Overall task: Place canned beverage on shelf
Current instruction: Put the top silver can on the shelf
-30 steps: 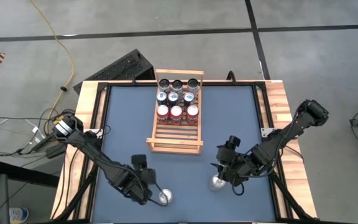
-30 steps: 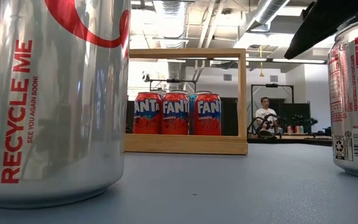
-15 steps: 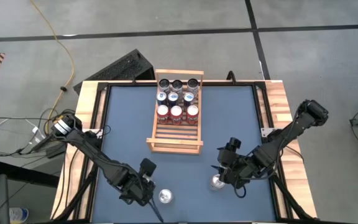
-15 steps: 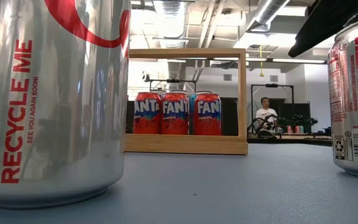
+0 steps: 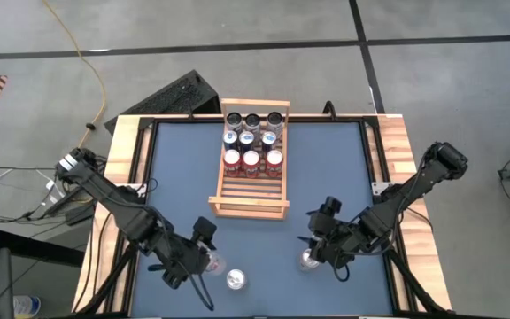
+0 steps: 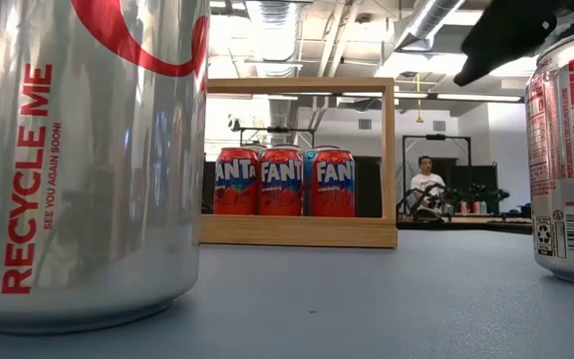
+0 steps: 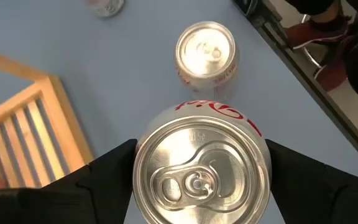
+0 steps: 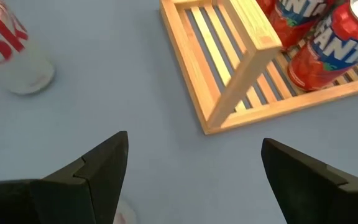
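My left gripper (image 5: 209, 259) is at the table's near left, shut on a silver can with red lettering (image 7: 201, 180), whose top shows beside the fingers in the high view (image 5: 215, 263). A second silver can (image 5: 235, 280) stands on its base on the blue table just to the right of it. A third can (image 5: 308, 260) stands at the near right, and my right gripper (image 5: 311, 248) hangs open over it, its fingers (image 8: 98, 168) wide apart. The wooden shelf (image 5: 249, 199) lies at the far middle with several cans (image 5: 251, 140) standing in its far half. My left gripper pinches the can by its upper wall just under the rim (image 7: 137, 186), one finger (image 7: 114, 165) on each side. The fingers slant down at it from above and from the table's left. The can is tilted, pull-tab up; its base is hidden under its own top.
The shelf's near half (image 5: 248, 190) is bare slats behind its raised near rail (image 8: 244, 68). Wooden borders (image 5: 122, 177) frame the table left and right. In the low view the two standing cans (image 6: 88, 160) (image 6: 571, 150) fill the sides, and a person (image 6: 425, 179) sits far behind.
My left gripper has risen and rolled about its own axis, carrying its can up. That can's top now shows beside the fingers in the high view.
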Robot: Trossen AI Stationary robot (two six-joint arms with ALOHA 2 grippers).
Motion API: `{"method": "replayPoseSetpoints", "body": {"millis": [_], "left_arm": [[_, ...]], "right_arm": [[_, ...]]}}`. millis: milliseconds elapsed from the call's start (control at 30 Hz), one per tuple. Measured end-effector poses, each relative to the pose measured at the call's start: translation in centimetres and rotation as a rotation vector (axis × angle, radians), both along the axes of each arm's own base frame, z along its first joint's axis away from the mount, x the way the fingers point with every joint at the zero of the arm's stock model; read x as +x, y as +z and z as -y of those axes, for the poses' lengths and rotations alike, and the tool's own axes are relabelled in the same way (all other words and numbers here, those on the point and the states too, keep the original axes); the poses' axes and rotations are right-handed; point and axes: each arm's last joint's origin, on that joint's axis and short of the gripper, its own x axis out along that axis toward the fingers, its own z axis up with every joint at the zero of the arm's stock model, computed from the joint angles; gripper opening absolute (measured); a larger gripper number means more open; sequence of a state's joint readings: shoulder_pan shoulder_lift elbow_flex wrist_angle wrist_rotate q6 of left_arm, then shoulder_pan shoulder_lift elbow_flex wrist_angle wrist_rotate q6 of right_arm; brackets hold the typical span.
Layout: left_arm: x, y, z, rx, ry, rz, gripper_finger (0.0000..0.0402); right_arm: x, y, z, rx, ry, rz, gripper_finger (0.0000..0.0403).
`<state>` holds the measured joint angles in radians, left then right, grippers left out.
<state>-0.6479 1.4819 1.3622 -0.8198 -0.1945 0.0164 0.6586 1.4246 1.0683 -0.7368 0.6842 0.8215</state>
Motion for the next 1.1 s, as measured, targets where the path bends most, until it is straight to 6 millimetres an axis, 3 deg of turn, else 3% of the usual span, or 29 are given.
{"method": "replayPoseSetpoints", "body": {"millis": [133, 333, 533, 833, 1100], "left_arm": [[-0.2, -1.1, 0.0, -0.007, -0.032, 0.011, 0.0296], [-1.5, -5.2, -0.9, 0.020, -0.036, -0.057, 0.0296], [-2.7, -7.4, -2.1, 0.070, -0.034, -0.111, 0.0296], [-2.9, -7.6, -2.5, 0.164, -0.139, -0.137, 0.0296], [-2.9, -7.8, -2.5, 0.285, -0.338, -0.092, 0.0312]], "right_arm": [[0.3, 0.2, -0.3, 0.018, 0.010, 0.039, 0.0337], [0.7, 0.5, -0.5, 0.033, 0.027, 0.077, 0.0337], [1.0, 0.7, -0.5, 0.058, 0.019, 0.111, 0.0337], [2.0, 0.6, 0.9, 0.049, -0.034, 0.105, 0.0337], [2.0, 0.6, 1.0, 0.035, -0.021, 0.094, 0.0337]]}}
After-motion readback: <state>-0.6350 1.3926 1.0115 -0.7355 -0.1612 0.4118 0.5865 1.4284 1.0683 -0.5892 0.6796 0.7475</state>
